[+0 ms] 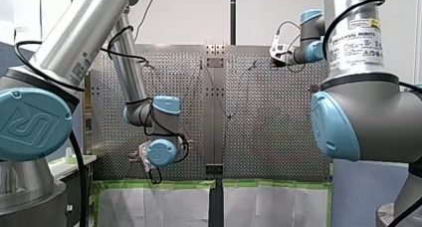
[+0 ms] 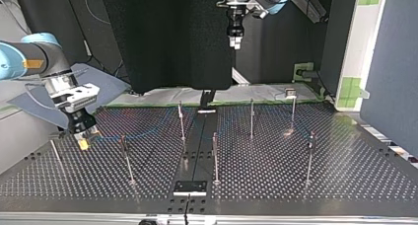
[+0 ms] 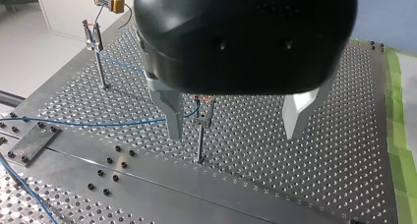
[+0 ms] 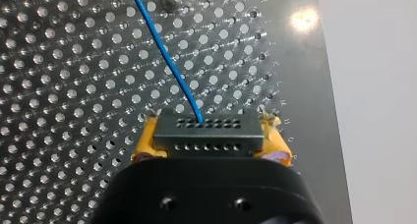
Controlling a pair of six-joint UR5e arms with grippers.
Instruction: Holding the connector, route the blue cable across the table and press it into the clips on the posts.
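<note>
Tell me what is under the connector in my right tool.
The perforated table lies under the connector, the blue cable running from it over the holes. The patch straight beneath is hidden by the connector and my right tool.

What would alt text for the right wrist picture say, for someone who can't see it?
My right gripper clamps a dark connector between its yellow pads. A blue cable leaves the connector and runs away from the gripper over the perforated metal table.

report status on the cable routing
Left gripper open, above a clip post. Right gripper shut on the connector. Blue cable runs from it to the far post. No obstruction in view.
</note>
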